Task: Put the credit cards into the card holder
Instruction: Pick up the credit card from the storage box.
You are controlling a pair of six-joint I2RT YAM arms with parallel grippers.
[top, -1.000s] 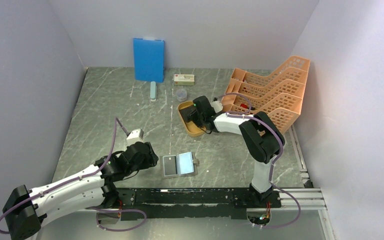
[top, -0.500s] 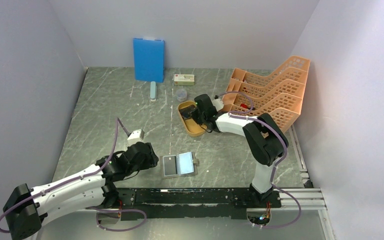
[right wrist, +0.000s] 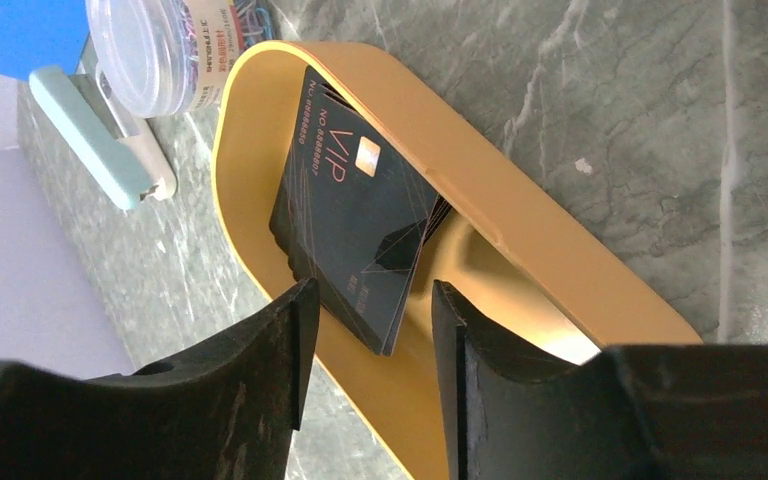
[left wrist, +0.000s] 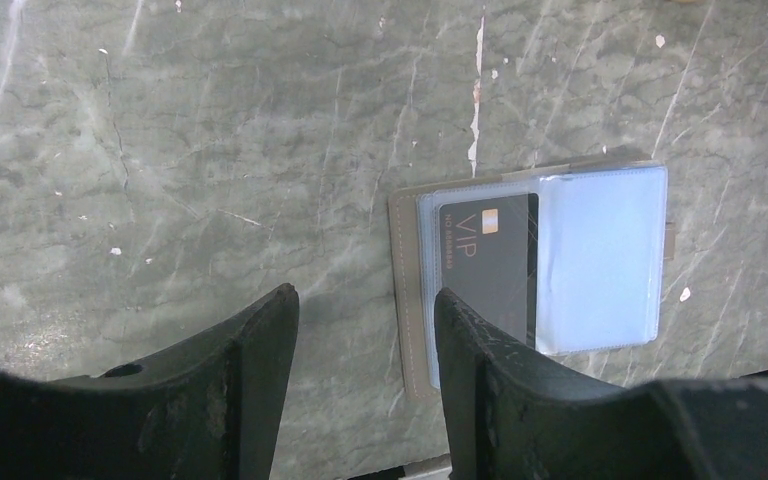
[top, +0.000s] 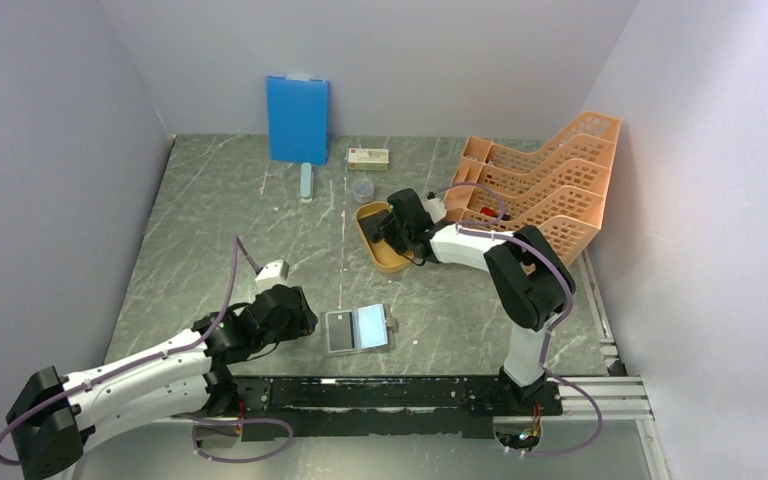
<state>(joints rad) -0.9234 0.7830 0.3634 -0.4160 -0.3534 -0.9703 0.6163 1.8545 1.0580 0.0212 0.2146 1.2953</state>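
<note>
Black cards, the credit cards (right wrist: 355, 230), lie stacked and tilted inside an orange oval tray (right wrist: 520, 250), which sits toward 1 o'clock from the middle of the marbled grey table (top: 210, 220). The right gripper (right wrist: 368, 300) hangs over that tray with its jaws partly apart. The near end of the stack pokes in between them from 12 o'clock. It runs close along the left finger, and a gap shows on the other side, so nothing looks clamped.

Down at the near edge the card holder (left wrist: 600, 255) lies flat and open, its pale shiny pockets facing up. One black card marked VIP (left wrist: 487, 262) already sits in its left pocket. The left gripper (left wrist: 365, 300) waits just at 9 o'clock of the holder, jaws moderately wide with bare table and the holder's left edge showing between them. Its right finger (left wrist: 480, 370) overlaps the holder's near left corner as the wrist camera sees it. Whether it actually touches there, I cannot tell.
</note>
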